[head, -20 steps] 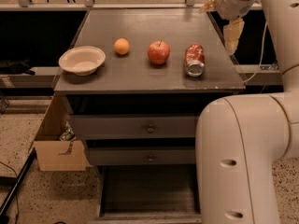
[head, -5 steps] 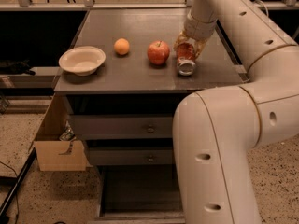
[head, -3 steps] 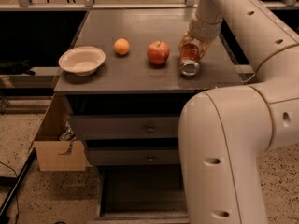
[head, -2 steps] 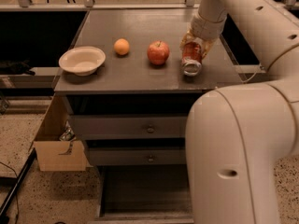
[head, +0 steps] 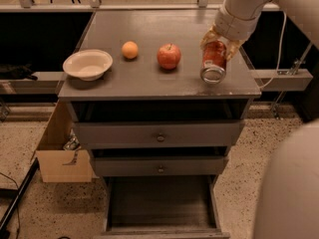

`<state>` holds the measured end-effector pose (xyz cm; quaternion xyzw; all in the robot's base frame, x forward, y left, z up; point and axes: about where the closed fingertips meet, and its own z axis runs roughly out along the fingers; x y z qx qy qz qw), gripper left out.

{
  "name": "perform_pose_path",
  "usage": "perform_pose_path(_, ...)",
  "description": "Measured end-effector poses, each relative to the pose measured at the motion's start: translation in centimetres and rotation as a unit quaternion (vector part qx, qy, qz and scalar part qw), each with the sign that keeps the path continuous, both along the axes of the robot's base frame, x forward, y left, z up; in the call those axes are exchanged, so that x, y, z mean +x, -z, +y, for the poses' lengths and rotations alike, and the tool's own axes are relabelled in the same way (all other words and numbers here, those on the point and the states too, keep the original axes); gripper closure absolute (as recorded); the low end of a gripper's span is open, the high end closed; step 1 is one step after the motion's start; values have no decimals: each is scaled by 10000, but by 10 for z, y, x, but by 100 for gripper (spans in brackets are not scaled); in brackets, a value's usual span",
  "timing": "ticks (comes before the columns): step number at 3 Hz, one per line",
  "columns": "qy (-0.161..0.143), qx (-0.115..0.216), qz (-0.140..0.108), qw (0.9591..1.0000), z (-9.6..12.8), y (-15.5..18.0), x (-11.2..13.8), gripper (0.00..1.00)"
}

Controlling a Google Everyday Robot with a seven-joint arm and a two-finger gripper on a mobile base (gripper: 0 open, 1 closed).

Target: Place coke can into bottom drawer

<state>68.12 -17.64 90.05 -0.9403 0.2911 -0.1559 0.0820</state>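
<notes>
The coke can (head: 214,59), red and white with a silver end facing me, is held tilted in the air above the right front of the cabinet top (head: 144,78). My gripper (head: 219,43) comes down from the upper right, and its yellowish fingers (head: 207,37) are closed around the can's upper part. The bottom drawer (head: 159,203) is pulled open below, a dark tray with nothing in it, well below and left of the can.
A red apple (head: 169,56), an orange (head: 130,50) and a white bowl (head: 87,63) sit left of the can. Two knobbed drawers (head: 159,137) are above the open one. A cardboard box (head: 62,158) stands at left. My white body (head: 289,193) fills the lower right.
My arm came down from the right onto the can and closed on it. In the last second gripper and can have shifted slightly to the right.
</notes>
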Motion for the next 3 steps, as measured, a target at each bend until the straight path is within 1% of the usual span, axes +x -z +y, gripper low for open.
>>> perform_pose_path(1, 240, 16, -226, 9995, -11, -11, -42, 100)
perform_pose_path(2, 584, 127, -227, 9980, -29, 4, -83, 100)
perform_pose_path(3, 902, 322, -134, 9953, -43, 29, -124, 100)
